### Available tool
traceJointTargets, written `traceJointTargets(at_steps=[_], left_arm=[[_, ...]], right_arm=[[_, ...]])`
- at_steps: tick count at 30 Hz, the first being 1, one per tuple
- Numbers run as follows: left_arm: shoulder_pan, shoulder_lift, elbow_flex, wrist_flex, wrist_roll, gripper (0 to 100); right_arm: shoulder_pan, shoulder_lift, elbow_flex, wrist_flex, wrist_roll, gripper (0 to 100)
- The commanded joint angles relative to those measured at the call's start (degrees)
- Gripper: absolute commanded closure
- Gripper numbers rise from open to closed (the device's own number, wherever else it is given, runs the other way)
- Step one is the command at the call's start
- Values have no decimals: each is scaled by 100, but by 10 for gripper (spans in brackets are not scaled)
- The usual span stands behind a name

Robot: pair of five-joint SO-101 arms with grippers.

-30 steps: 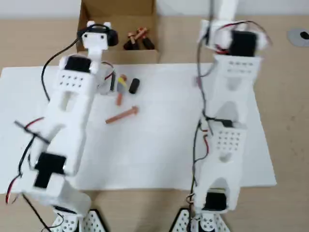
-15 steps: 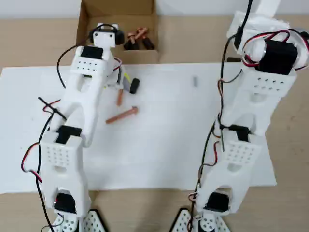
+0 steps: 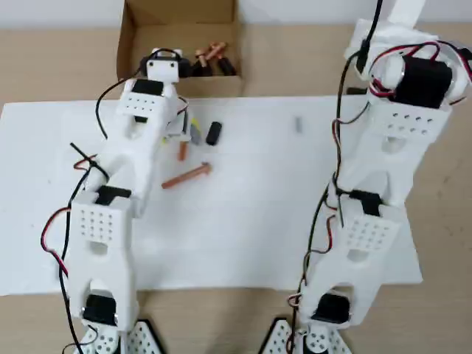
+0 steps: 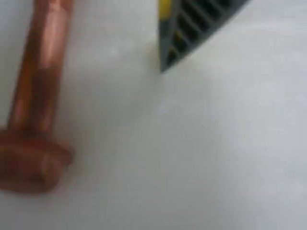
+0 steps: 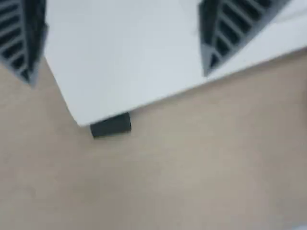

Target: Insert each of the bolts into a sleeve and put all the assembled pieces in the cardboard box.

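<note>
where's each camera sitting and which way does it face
High view: fixed overhead, looking down on white paper sheet, brown cardboard box, both white arms.
Left wrist view: on left arm, facing down close at a copper-coloured metal bolt; left hand partly shows.
Right wrist view: on right arm, facing down at sheet corner and tan tabletop; open right hand shows.
Shared: high and right wrist views both show sheet and tabletop.

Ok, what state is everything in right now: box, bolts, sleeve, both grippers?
Cardboard box: open on top, assembled pieces inside.
Assembled pieces: bolts sleeved, lying in the box.
Sleeve: loose on the white sheet, no bolt showing in it.
Long bolt: loose on the sheet, unsleeved.
Second bolt: loose, unsleeved, beside the left gripper.
Left gripper: low over the sheet.
Right gripper: open, empty, over the sheet's edge.
</note>
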Motion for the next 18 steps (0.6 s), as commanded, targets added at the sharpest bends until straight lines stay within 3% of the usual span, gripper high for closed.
traceJointTargets(at_steps=[1,11,16,18], left_arm=[[-44,84,-510,-193,264,726],[0,1042,-1785,-334,1099,726],[0,1411,-2470,79,1134,731],[0,1516,-2664,264,1134,781]], right_arm=[[84,-382,189,97,-44,738],[84,-382,409,88,-44,738],[84,-382,409,88,-44,738],[84,-382,409,88,-44,738]])
